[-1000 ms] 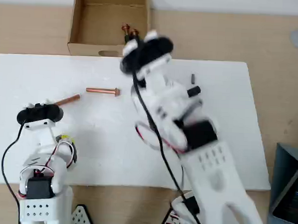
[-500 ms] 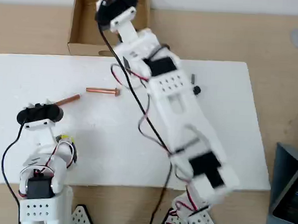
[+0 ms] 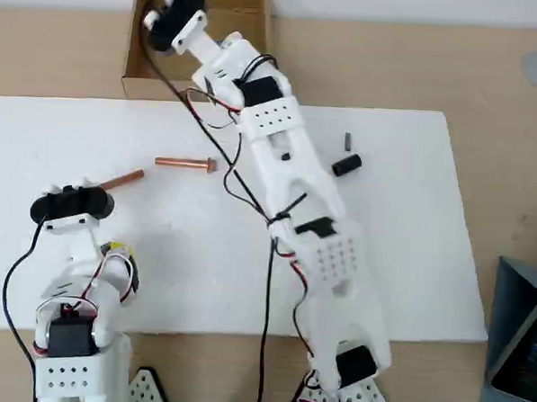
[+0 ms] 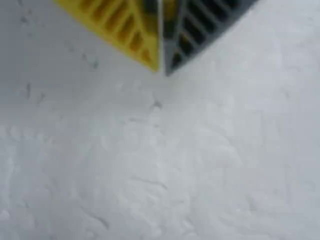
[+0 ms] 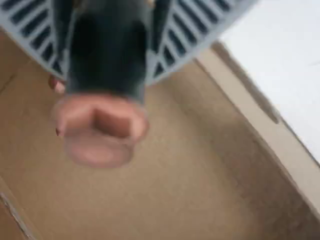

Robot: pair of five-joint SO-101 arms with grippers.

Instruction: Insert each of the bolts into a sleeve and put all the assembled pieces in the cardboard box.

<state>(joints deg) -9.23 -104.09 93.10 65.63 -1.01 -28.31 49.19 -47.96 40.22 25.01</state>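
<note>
The right gripper (image 5: 107, 65) is clamped on an assembled piece (image 5: 106, 82). Its dark barrel is pinched between the two grey ribbed fingers (image 5: 200, 25), and its copper bolt head (image 5: 100, 125) pokes out past the fingertips. Straight beneath those jaws lies the brown floor of the cardboard box (image 5: 190, 200), with one box wall running alongside them.

From where I stand, the right arm stretches clean across the white foam board (image 3: 409, 262), and its jaws hang inside the box.

The left gripper (image 4: 161, 67) is closed on nothing, its yellow finger and dark finger pressed tip to tip just above the board. A tilted copper bolt (image 3: 121, 179) lies just ahead of those jaws, and a second bolt (image 3: 185, 163) lies farther out in the same direction. A loose black sleeve (image 3: 346, 165) rests well apart from both pairs of jaws, on the far side of the right arm from the left gripper.
</note>
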